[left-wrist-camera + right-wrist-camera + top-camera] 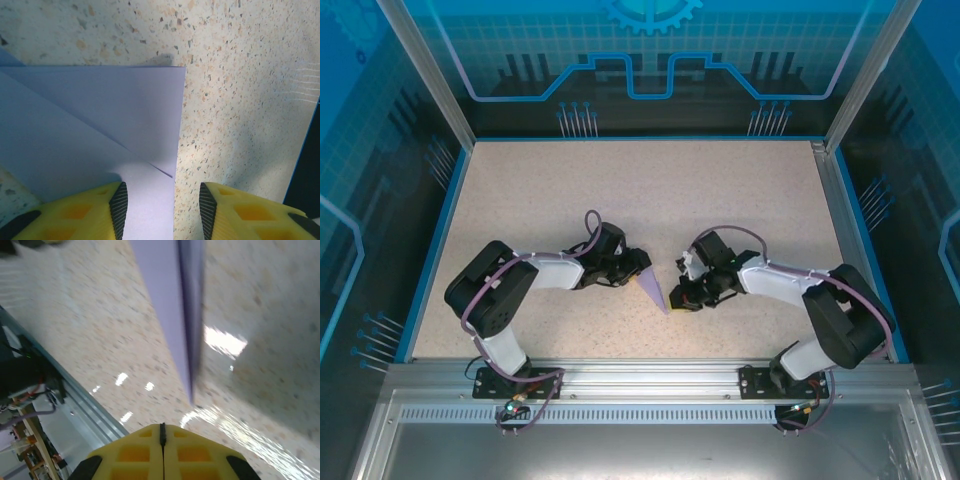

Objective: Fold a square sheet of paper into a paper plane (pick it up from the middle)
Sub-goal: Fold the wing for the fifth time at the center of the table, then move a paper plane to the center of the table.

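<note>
The lavender sheet of paper lies folded into a slim pointed paper plane [652, 289] on the speckled table, its tip toward the near edge. My left gripper [638, 270] stands over its wide end, open. In the left wrist view the folded layers [100, 130] lie flat, their straight right edge running between the jaws of the left gripper [162, 192], and one yellow finger [112, 210] is above the paper. My right gripper [680, 293] is shut on nothing, just right of the tip. In the right wrist view the plane [170, 305] stretches away ahead of the right gripper [161, 426].
The speckled table [670, 190] has a blue rim and dark, blue-patterned walls on three sides. A metal rail [85, 405] runs along the near edge, close to the right gripper. Bare tabletop stretches behind both arms.
</note>
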### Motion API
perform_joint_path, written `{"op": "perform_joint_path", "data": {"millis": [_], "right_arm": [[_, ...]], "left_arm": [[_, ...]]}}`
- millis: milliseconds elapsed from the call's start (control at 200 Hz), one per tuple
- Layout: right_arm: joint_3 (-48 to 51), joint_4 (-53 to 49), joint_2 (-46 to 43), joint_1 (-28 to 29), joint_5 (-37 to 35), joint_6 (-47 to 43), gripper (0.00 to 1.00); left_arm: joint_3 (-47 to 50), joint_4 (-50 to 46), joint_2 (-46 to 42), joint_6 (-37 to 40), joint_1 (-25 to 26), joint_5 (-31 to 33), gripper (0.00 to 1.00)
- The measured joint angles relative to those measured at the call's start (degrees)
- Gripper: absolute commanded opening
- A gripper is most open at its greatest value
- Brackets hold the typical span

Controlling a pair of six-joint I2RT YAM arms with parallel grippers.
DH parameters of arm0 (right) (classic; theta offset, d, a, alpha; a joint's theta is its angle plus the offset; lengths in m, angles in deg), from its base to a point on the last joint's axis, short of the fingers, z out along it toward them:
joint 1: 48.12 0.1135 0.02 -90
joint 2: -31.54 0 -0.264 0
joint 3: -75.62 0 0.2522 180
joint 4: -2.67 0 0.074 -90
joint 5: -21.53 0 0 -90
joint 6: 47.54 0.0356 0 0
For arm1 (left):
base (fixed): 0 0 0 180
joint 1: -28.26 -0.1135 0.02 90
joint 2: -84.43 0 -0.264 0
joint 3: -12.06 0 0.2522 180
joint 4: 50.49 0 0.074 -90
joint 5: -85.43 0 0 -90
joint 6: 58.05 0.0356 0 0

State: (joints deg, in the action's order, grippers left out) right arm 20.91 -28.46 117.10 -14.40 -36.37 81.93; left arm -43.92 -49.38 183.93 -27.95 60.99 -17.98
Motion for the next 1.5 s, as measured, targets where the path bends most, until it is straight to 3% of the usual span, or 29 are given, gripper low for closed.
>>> {"op": "perform_joint_path", "data": {"millis": [575, 765, 1080, 1496], "right_arm": [[-6.67, 11.56, 17.90, 0.90, 1.33, 8.63, 0.02], [-5.66, 12.74, 17.92, 0.76, 1.62, 6.69, 0.00], [-4.81, 14.27, 18.29, 0.00, 3.74, 4.46, 0.00], [-5.25, 13.57, 18.29, 0.00, 3.96, 3.82, 0.00]], "left_arm": [[-0.09, -0.17, 0.00, 0.04, 0.00, -0.13, 0.48], [-0.09, -0.04, 0.04, 1.27, -1.03, -1.95, 0.49], [-0.31, -0.68, 0.11, 6.56, -8.11, -4.50, 0.49], [-2.78, -5.05, 0.50, 10.64, -13.16, -4.63, 0.51]]}}
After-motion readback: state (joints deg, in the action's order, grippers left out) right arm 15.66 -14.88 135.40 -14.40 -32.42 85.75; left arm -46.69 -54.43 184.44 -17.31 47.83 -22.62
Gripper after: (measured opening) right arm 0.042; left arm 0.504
